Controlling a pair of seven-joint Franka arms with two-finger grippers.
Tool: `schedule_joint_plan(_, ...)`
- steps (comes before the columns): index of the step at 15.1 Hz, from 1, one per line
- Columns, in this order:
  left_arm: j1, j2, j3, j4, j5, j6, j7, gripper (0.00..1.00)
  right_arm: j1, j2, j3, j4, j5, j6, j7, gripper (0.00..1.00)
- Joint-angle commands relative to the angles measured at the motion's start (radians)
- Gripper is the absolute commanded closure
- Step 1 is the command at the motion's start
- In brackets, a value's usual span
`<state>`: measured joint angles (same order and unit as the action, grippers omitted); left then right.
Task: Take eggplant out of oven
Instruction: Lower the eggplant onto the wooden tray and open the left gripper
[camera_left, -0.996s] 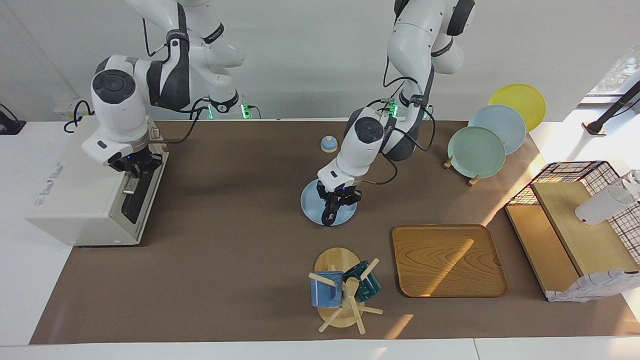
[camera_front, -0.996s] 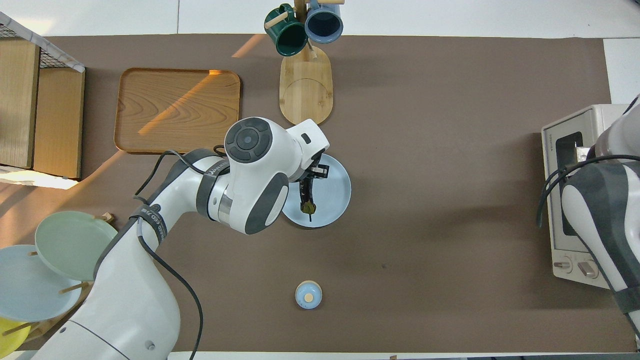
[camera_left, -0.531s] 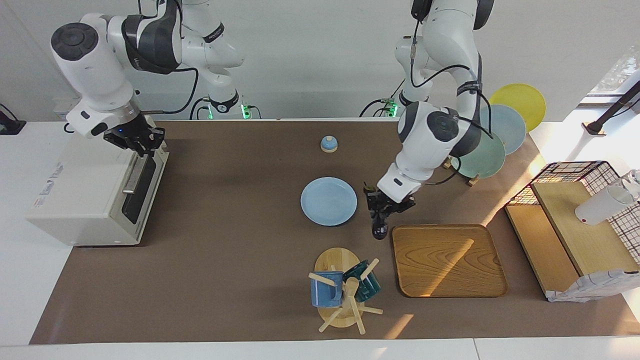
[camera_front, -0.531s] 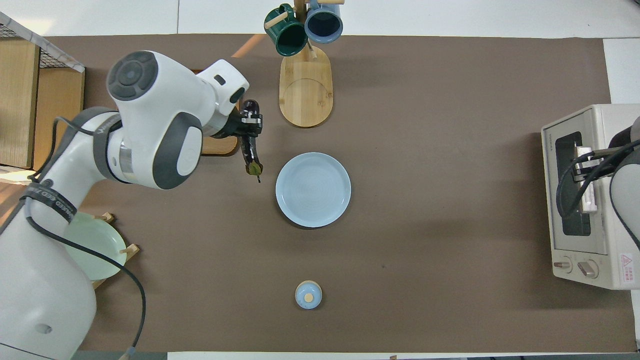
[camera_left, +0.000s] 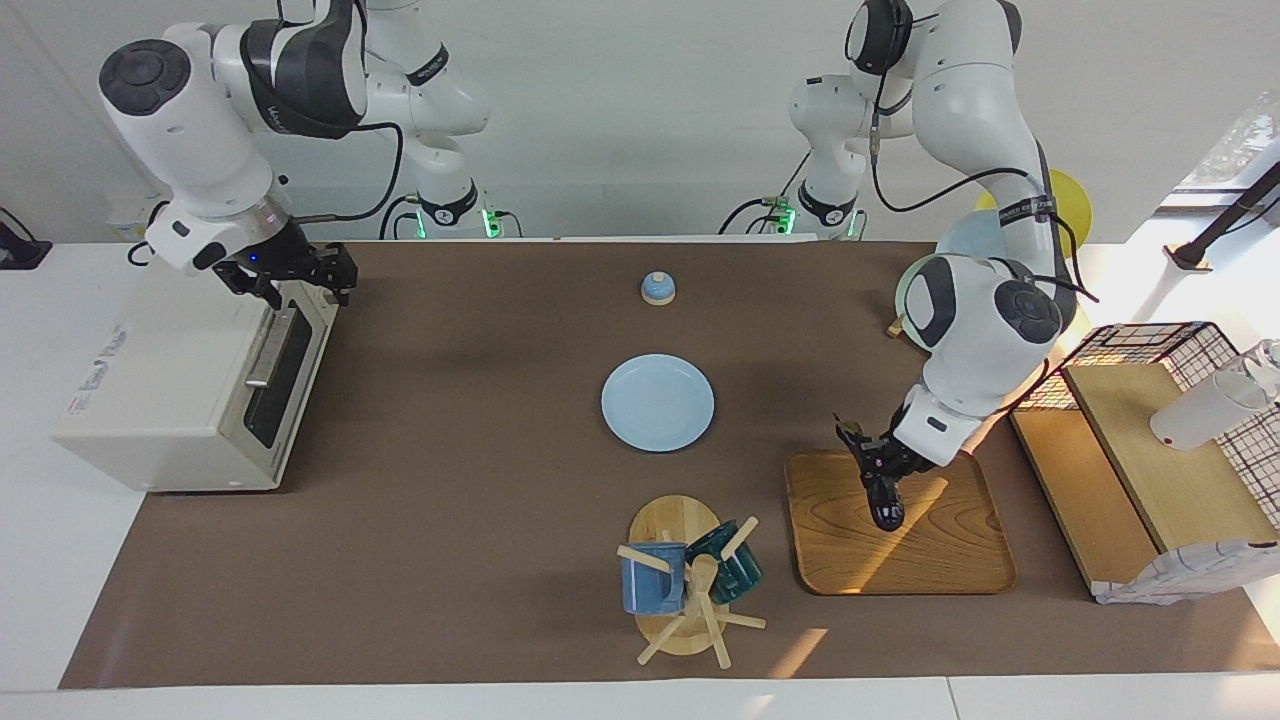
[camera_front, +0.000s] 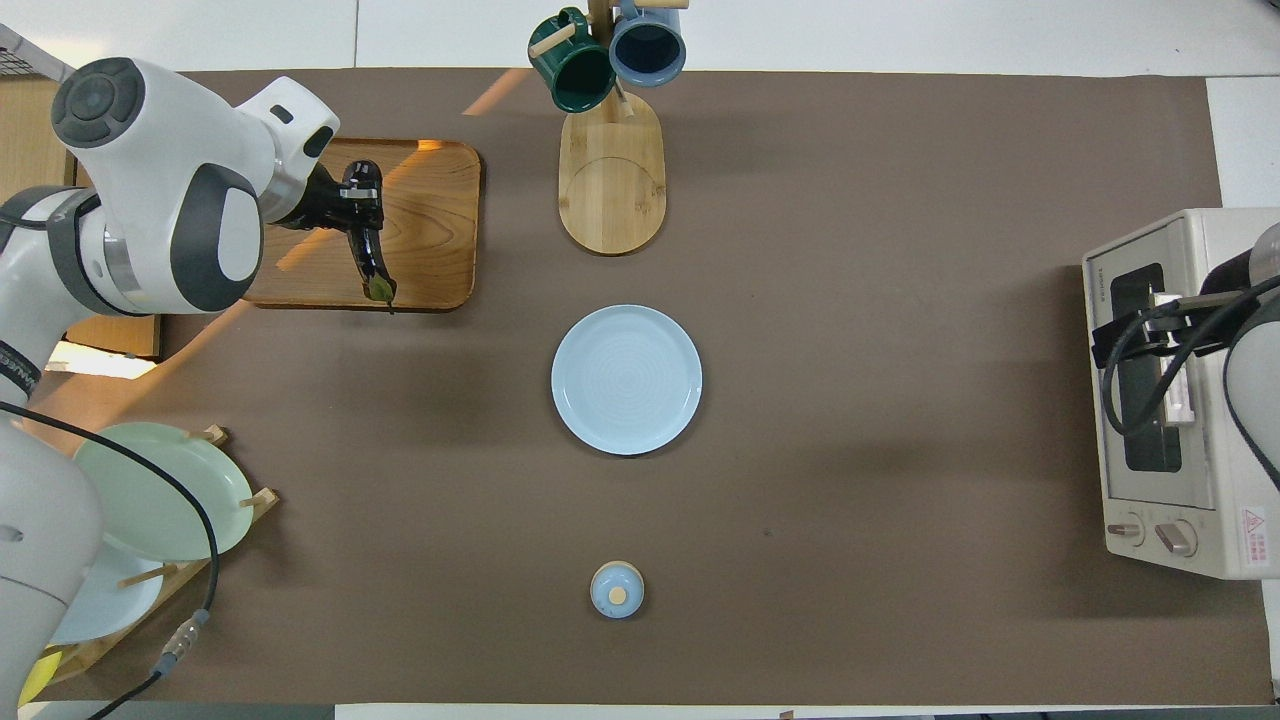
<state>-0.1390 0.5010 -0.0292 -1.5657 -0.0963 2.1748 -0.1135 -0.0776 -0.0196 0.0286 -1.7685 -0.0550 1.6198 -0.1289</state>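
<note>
The eggplant (camera_left: 886, 503) (camera_front: 366, 248) is dark, glossy and slender, and is held roughly level just over the wooden tray (camera_left: 950, 560) (camera_front: 430, 200). My left gripper (camera_left: 872, 465) (camera_front: 355, 192) is shut on the eggplant. The off-white oven (camera_left: 170, 400) (camera_front: 1165, 400) stands at the right arm's end of the table, its dark glass door shut. My right gripper (camera_left: 297, 275) hovers over the top edge of the oven's door, open, with nothing between its fingers.
A light blue plate (camera_left: 657, 402) lies mid-table. A mug rack (camera_left: 690, 580) with two mugs stands beside the tray. A small bell (camera_left: 657, 288) sits nearer the robots. A black wire basket (camera_left: 1150, 345) and wooden shelves border the tray.
My left arm carried the eggplant from over the blue plate to over the wooden tray. My right gripper lifted off the oven's door handle and opened.
</note>
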Motion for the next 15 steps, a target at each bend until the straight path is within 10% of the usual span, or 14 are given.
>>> schedule_joint_plan(1,0.051,0.094,-0.011,0.082,0.047,0.069,0.052,1.00,0.018,0.001,-0.006,0.008,0.027,0.002,-0.008,0.00)
schedule_joint_plan(10,0.062,0.082,-0.009,0.009,0.046,0.125,0.152,0.99,0.059,0.013,-0.032,0.054,0.033,-0.018,0.035,0.00)
schedule_joint_plan(11,0.062,0.082,-0.009,0.010,0.046,0.122,0.153,0.18,0.056,0.013,-0.032,0.052,0.033,-0.014,0.032,0.00)
schedule_joint_plan(12,0.062,0.080,-0.009,0.013,0.046,0.115,0.155,0.00,0.061,0.013,-0.032,0.052,0.032,-0.014,0.034,0.00)
schedule_joint_plan(15,0.061,0.076,-0.003,0.026,0.046,0.111,0.153,0.00,0.065,0.013,-0.029,0.052,0.032,-0.005,0.035,0.00)
